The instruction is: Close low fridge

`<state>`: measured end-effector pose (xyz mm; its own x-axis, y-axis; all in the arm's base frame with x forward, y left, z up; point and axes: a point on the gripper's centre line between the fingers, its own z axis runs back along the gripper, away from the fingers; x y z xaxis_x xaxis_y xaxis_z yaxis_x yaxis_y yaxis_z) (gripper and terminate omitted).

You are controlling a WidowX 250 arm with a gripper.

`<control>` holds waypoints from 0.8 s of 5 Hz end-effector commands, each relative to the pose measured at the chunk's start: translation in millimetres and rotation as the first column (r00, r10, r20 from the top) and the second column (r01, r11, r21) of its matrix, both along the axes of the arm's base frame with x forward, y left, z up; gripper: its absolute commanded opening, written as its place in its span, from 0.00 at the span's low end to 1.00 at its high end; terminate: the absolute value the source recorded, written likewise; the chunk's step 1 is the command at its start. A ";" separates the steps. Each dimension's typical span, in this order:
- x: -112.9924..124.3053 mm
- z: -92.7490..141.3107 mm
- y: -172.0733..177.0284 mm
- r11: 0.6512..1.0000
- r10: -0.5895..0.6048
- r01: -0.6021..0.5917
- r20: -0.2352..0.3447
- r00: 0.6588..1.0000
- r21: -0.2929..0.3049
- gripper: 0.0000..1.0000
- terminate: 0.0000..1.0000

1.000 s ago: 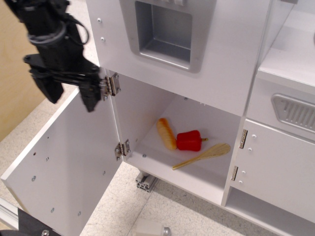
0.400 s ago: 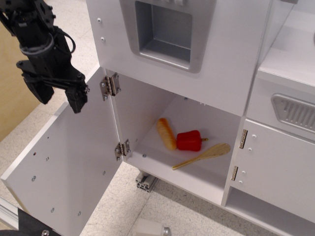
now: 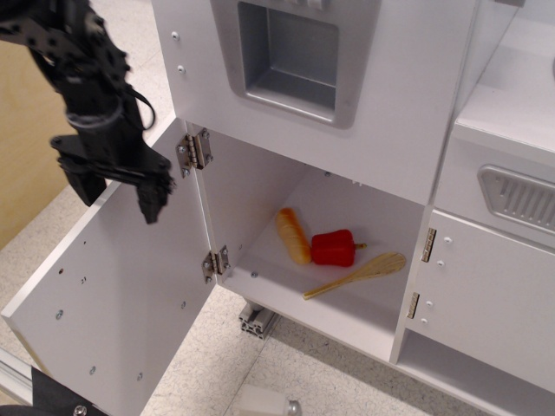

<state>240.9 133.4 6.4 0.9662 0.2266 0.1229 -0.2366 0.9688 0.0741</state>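
Note:
The low fridge is the white lower box of the toy fridge. Its flat light-grey door is swung wide open to the left, inner face up, held by two metal hinges. The handle is hidden on the far side. My black gripper hangs over the door's top edge near the upper hinge, its fingers apart and empty. Inside the box lie a bread roll, a red pepper and a wooden whisk.
Above the box is the upper panel with a recessed grey dispenser niche. A handleless white cabinet door stands to the right. An aluminium rail piece sits on the speckled floor under the fridge.
My gripper swung left away from the upper hinge, then came back right and lower over the door's top edge. The door has not moved.

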 end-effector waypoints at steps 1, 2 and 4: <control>0.4 1.5 -31.1 0.999 0.031 -0.031 -0.009 0.999 -0.044 1.00 0.00; 2.5 6.4 -54.0 0.993 0.035 -0.038 -0.035 0.999 -0.115 1.00 0.00; 3.1 31.9 -104.6 0.980 0.004 -0.008 -0.019 1.000 -0.201 1.00 0.00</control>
